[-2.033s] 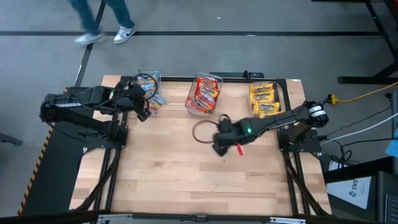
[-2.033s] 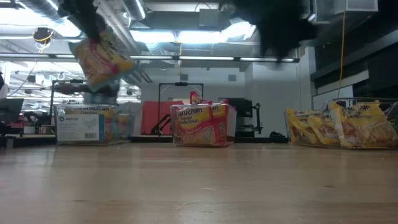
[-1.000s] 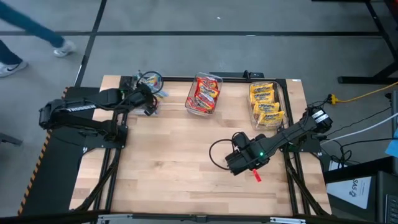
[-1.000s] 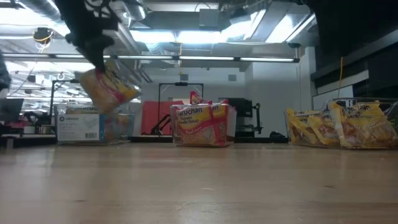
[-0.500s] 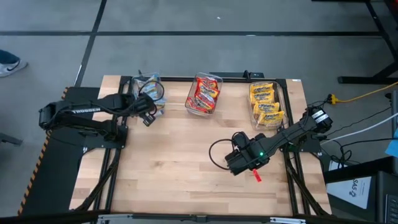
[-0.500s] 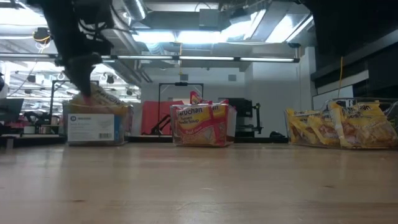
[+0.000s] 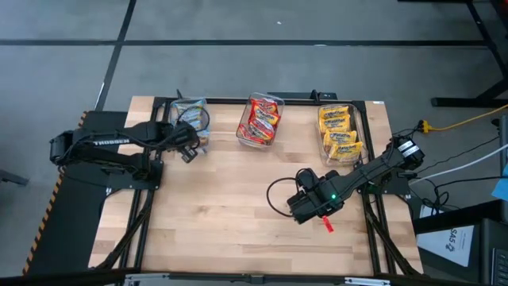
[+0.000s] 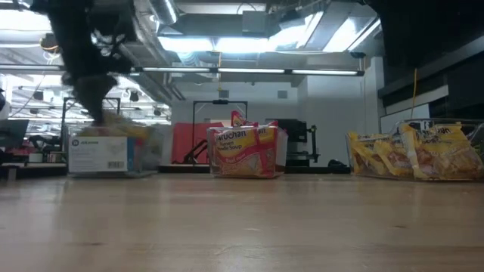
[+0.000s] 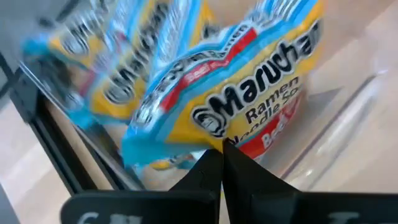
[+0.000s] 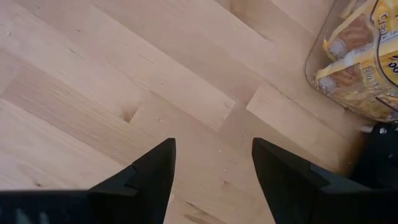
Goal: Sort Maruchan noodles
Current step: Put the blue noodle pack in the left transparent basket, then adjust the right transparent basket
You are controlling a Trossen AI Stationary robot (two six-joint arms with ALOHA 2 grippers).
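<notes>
Left gripper [image 9: 221, 163] pinched tight on the lower edge of a blue noodle packet [image 9: 249, 106], fingertips [image 9: 210, 171] together with only the thin wrapper between them, packet hanging just ahead of the tips and leaning into a clear bin [image 7: 189, 121]. More blue packets [image 9: 118, 68] stacked right behind the held one, inside the same bin, whose clear wall shows beside the fingers. Seen from above, left gripper [image 7: 186, 143] at the bin's near edge, at the far left corner of the wooden table [image 7: 230, 214]. From table height, the dark arm coming down onto that bin [image 8: 102, 155], white label on its front face. Off to that gripper's right along the table's far edge, a second clear bin [image 7: 260, 119] full of red packets [image 8: 243, 151], well apart from the fingers. Farther right again, a third bin [image 7: 341, 131] packed with yellow packets [image 8: 416, 155]. Right gripper [image 10: 211, 168] part open, nothing between its two dark fingers [image 10: 152, 171], only bare wood planks beneath and ahead of them. Corner of the yellow bin [image 10: 354, 68] ahead of that gripper and off to one side, near but not touching. From above, right gripper [image 7: 305, 205] well above the table's open middle-right, nearer the front than the yellow bin. All packets in view lying in bins or in the left grip, none loose on the wood.
</notes>
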